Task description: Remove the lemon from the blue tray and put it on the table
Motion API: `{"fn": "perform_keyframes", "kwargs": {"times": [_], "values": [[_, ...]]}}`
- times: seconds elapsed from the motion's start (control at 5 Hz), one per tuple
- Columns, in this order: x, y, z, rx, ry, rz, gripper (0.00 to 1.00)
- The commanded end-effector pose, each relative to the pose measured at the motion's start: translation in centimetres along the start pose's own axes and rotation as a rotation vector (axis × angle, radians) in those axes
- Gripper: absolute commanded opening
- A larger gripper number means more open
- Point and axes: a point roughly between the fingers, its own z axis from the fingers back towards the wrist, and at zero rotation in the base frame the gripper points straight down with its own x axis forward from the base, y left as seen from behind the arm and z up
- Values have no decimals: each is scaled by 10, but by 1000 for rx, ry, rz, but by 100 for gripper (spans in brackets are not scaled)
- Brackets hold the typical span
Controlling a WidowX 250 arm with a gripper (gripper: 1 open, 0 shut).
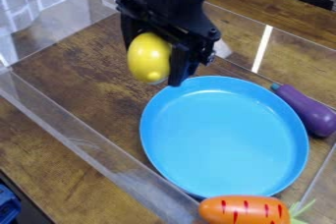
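My black gripper [160,59] hangs above the dark wood table [79,66], just past the upper left rim of the blue tray [226,137]. It is shut on the bright yellow lemon [147,58], which is lifted off the surface and sits to the left of the tray's edge. The tray itself lies flat with nothing inside it.
A purple eggplant [309,110] rests against the tray's right rim. An orange carrot [243,210] lies at the tray's front edge. Clear acrylic walls [92,159] run along the table's front and left sides.
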Motion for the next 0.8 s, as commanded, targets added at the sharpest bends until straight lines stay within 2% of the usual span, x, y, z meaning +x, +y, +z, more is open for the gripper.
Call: {"fn": "perform_keyframes", "kwargs": {"times": [0.0,0.6], "values": [[1,-1,16,1,-68,10,0],[1,-7,12,9,-97,-6,0]]}}
